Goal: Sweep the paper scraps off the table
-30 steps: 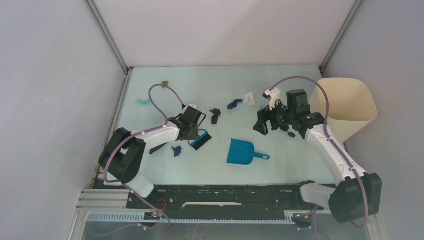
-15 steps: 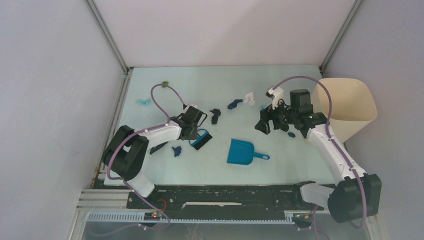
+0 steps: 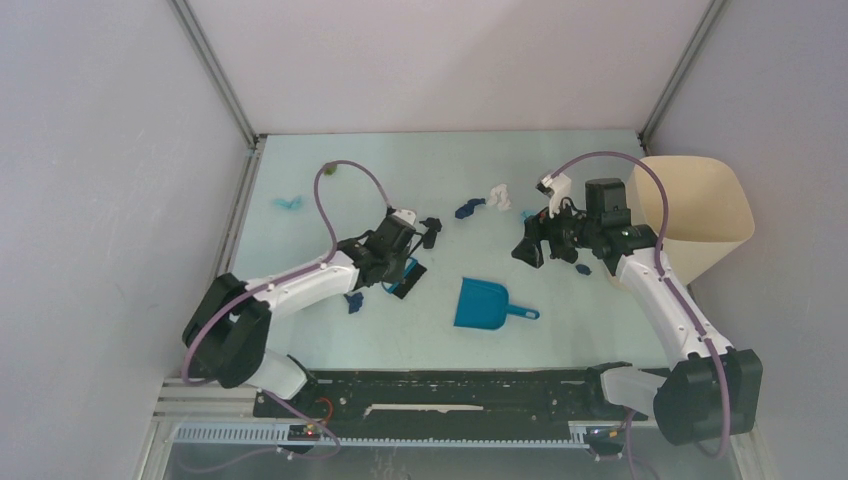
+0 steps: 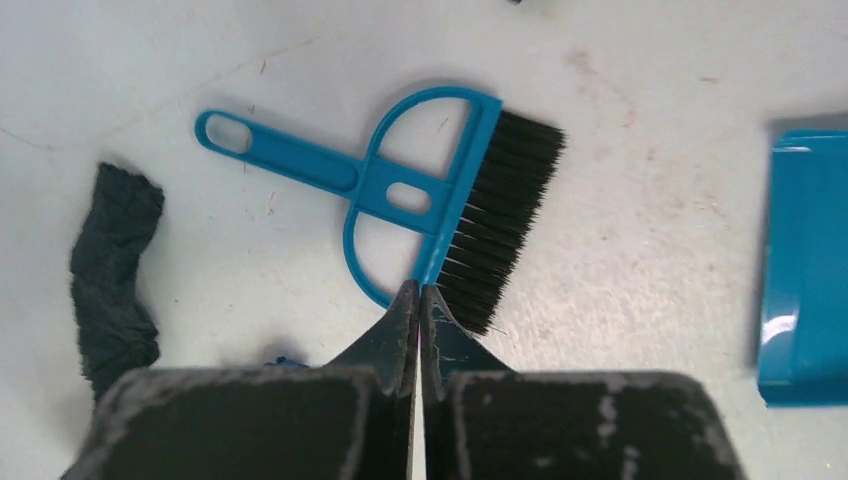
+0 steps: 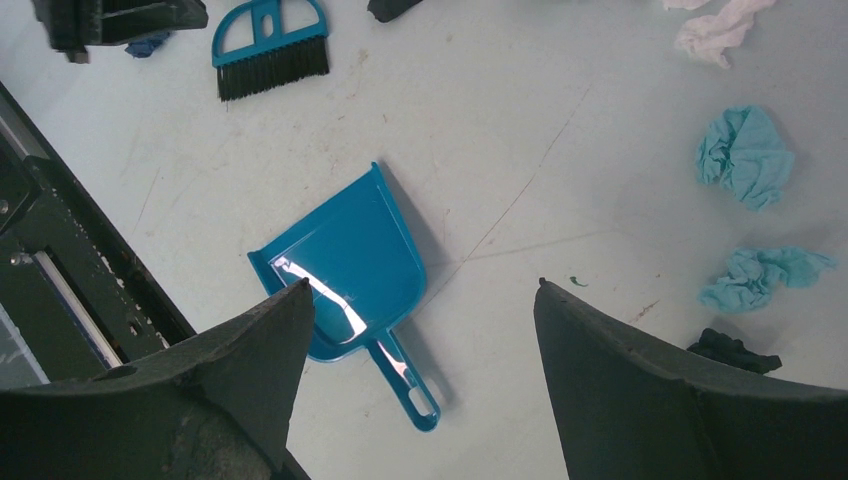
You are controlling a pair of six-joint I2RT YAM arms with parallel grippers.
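Observation:
Several paper scraps lie on the pale green table: a blue one, a black one, a navy one, a white one and a cyan one. My left gripper is shut, with nothing visibly between its tips, which reach the lower corner of the blue hand brush. A dark wad lies left of it. My right gripper hangs open high above the blue dustpan. Two cyan wads lie to its right.
A tall cream bin stands at the table's right edge, close to the right arm. The dustpan lies mid-table between the arms, handle pointing right. A green scrap sits far back left. Metal rails run along the near edge.
My left gripper has closed and its arm has stretched right towards the brush, which has turned a little. The right arm has hardly shifted.

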